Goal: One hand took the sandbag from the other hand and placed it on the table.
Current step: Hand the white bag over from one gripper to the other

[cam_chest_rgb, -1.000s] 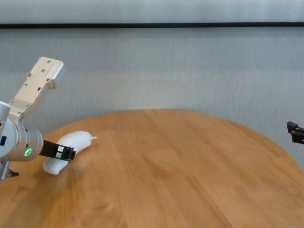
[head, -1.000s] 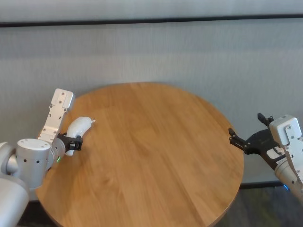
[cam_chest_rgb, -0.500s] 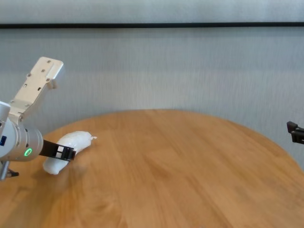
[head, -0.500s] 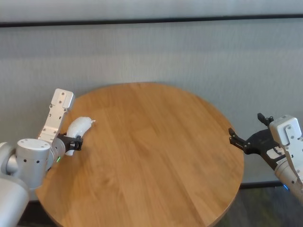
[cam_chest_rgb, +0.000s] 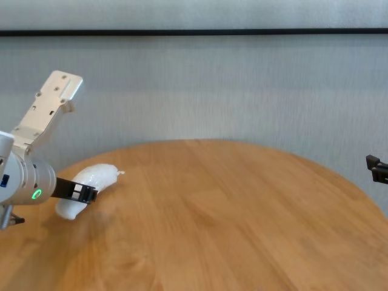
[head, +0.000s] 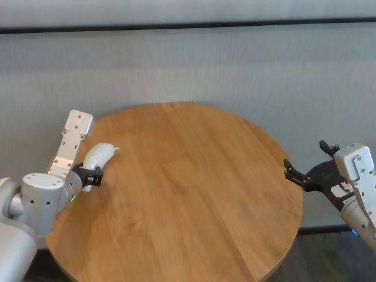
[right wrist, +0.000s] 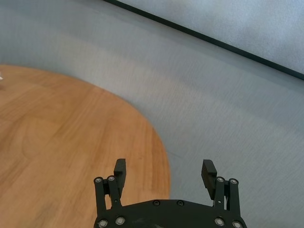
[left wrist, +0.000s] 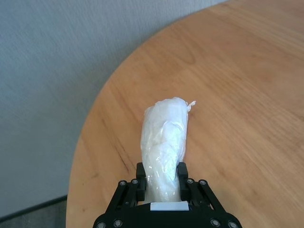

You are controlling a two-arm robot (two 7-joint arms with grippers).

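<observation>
**Sandbag in left grip, handover not begun**

We see the left gripper [head: 91,176] (green ring on wrist) clamped on the sandbag [head: 96,157], over the left edge of the table [head: 188,200]. Fingers pinch the bag near its back half, so most of the pouch incl. the knotted tip sticks out fwd past the fingertips. We judge that's deliberate: leaves a free length for the other hand to grab w/o finger clash.

Chest view: bag [cam_chest_rgb: 85,188] tilts, tip end higher, rear end drooping low toward the wood; can't tell if that end touches the table or just hangs above it. Left wrist view shows the bag [left wrist: 165,145] squeezed btwn both pads, pointing away toward the table's far edge.

Right gripper [head: 305,176] (blue light barely visible low on that arm) sits off the table's right edge, well apart from the bag, whole tabletop btwn them. Right wrist view: its fingers [right wrist: 120,169] spread wide, nothing held. We read that as pre-opened, ready to receive.

Our guess on stage: early. Both arms need to converge toward table middle before any transfer; placing comes after.

Risk: bag is soft and lumpy, may sag or slip when grip swaps.
</observation>
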